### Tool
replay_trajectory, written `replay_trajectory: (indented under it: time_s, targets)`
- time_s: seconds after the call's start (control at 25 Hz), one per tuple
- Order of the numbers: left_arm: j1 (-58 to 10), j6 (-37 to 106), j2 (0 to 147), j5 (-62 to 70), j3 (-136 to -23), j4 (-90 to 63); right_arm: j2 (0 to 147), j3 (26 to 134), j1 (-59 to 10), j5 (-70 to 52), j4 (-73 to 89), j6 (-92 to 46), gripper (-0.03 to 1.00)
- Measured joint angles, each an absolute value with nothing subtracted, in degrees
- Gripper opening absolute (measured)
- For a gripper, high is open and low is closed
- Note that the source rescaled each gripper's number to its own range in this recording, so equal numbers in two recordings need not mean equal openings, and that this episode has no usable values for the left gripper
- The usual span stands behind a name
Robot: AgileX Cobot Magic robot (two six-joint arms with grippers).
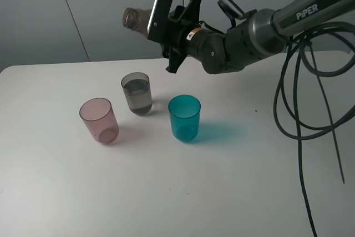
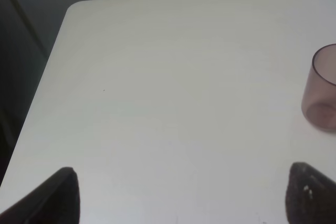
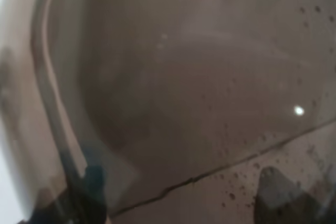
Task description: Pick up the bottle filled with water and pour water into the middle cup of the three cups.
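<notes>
The smoky brown-pink bottle (image 1: 133,19) lies nearly level in the air, its open neck pointing left, above and behind the three cups. My right gripper (image 1: 157,21) is shut on its body, and the bottle's wall (image 3: 184,103) fills the right wrist view with droplets on it. The middle cup (image 1: 137,94), smoky grey, stands below the neck with water inside. The pink cup (image 1: 99,120) is to its front left and the teal cup (image 1: 184,117) to its front right. My left gripper (image 2: 178,198) hovers open over bare table near the pink cup (image 2: 321,93).
The white table (image 1: 194,192) ends at a rounded back-left corner (image 2: 73,9), with a grey wall behind it. Black cables (image 1: 302,98) hang in loops off the right arm over the table's right side.
</notes>
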State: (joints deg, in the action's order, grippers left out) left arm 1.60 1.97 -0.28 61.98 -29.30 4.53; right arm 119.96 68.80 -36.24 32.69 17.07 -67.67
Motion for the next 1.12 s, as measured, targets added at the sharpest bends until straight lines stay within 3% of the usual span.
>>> replay_trajectory:
  time_s: [0.28,0.6,0.92,1.12]
  targets:
    - [1.60,1.85,-0.28,61.98,-29.30,4.53,112.26,58.50,-31.58,33.48,7.18,-43.52,0.00]
    - [1.60,1.85,-0.28,61.98,-29.30,4.53,109.55,49.66,-17.38,40.45,-13.68,0.50,0.00]
    - [1.60,1.85,-0.28,61.98,-29.30,4.53,114.68,49.44,-8.18,45.60,-16.92,5.29,0.00]
    - [1.60,1.85,-0.28,61.98,-29.30,4.53,120.89,49.44,-5.85,55.79,-14.32,5.26,0.00]
